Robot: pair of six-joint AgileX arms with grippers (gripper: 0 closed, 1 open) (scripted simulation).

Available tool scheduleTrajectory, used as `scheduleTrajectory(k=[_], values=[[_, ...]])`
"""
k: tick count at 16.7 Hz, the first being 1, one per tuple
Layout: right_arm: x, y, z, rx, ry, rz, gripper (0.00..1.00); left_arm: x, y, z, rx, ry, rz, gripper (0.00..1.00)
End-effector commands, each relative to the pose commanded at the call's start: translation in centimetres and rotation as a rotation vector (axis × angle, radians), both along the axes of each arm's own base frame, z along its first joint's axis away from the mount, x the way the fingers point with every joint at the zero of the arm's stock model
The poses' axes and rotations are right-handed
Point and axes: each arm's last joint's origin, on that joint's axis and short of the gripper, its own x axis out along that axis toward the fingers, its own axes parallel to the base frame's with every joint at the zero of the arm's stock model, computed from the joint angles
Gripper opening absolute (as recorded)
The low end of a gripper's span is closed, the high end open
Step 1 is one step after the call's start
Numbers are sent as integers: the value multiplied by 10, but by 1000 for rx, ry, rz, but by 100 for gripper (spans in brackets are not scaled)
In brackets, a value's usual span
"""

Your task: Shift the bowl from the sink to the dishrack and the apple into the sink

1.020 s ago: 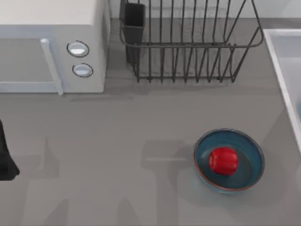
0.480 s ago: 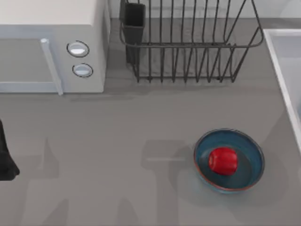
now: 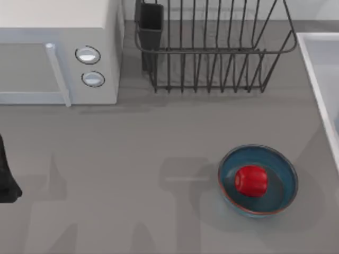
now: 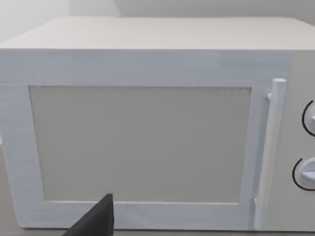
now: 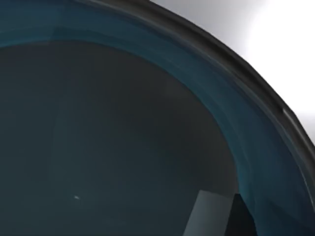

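Left pincer (image 4: pixel 93 219) facing microwave (image 4: pixel 147 123), right wrist over bowl (image 5: pixel 123 137)

bowls: 2 (image 3: pixel 258 180) (image 5: pixel 123 128) | apple: 1 (image 3: pixel 251 181) | dishrack: 1 (image 3: pixel 212 47) | microwave: 1 (image 3: pixel 58 47) | sink: 1 (image 3: pixel 318 63)

The bowl (image 3: pixel 280 180) looks glazed and glossy, the apple (image 3: pixel 250 180) shiny, the dishrack (image 3: pixel 212 50) thin dark metal wire, the microwave (image 3: pixel 58 32) smooth, perhaps matt plastic, the table (image 3: pixel 132 159) matt grey.
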Motion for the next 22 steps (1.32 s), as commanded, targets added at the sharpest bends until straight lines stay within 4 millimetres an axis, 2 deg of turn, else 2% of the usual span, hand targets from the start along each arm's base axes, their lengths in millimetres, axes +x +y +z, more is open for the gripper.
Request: scheduleTrajectory(k=[3,5,7,9,11,13,16,19,22], values=[[0,1,3,-1,-4,2,0,0,0,0,0,0,0,100],[-5,-4,14,0,-1,1,0,0,0,0,0,0,0,100],[-18,-15,39,2,4,0,0,0,0,0,0,0,0,100],[-40,-27,77,3,6,2,0,0,0,0,0,0,0,100],[-72,-37,125,2,5,3,0,0,0,0,0,0,0,100],[-113,-42,176,-1,0,3,0,0,0,0,0,0,0,100],[-186,-34,243,-11,-10,4,0,0,0,0,0,0,0,100],[-250,-15,283,-14,-13,3,0,0,0,0,0,0,0,100],[-289,0,299,-5,-6,3,0,0,0,0,0,0,0,100]])
